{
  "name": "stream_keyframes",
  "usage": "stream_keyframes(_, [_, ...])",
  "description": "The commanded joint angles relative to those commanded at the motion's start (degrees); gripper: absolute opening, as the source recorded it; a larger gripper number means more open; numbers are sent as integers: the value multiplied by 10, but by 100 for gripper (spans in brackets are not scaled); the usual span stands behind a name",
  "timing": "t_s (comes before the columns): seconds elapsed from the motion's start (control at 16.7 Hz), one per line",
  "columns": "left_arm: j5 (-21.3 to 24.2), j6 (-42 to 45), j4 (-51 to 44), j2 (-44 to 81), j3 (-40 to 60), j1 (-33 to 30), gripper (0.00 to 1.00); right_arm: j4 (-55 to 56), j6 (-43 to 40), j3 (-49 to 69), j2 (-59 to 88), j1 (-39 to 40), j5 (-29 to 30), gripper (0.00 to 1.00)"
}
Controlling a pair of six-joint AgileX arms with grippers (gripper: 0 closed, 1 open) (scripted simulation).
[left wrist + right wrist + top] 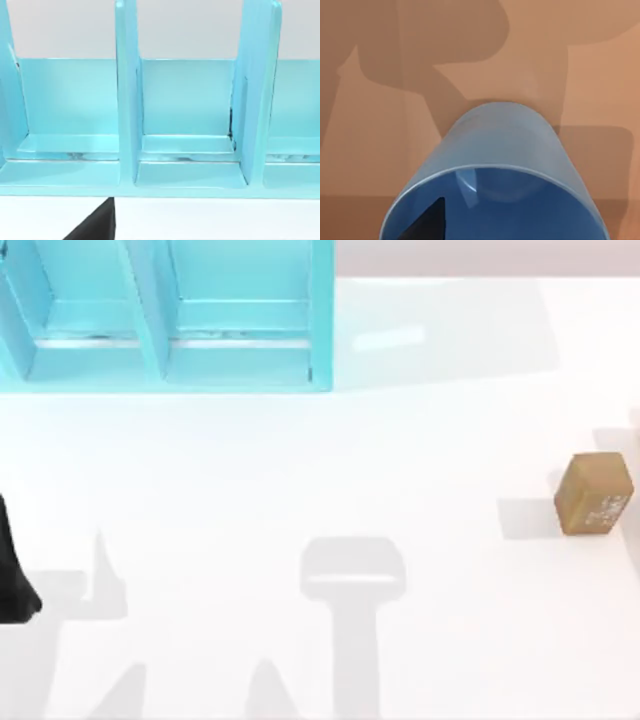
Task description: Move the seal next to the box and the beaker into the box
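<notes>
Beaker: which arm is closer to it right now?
Right. Its wrist view has the beaker right up close, with a dark pincer tip inside the rim. The left arm sits at the table's left edge, its wrist view facing the box.

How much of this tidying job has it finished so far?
Nothing looks finished yet. The seal stands at the table's right side, far from the box, and the compartments in sight hold no beaker. In hand: the beaker sits close under the right gripper, so that arm seems to be dealing with it. The left arm waits at the table's left edge. Both placements remain.
</notes>
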Motion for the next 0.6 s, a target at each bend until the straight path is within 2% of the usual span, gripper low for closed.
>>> stream_keyframes(0.3, [0, 0, 0, 0, 0, 0, 100, 0, -4, 9, -5, 3, -2, 100])
stream_keyframes(0.6, [0, 0, 0, 0, 0, 0, 100, -55, -29, 95, -10, 27, -7, 100])
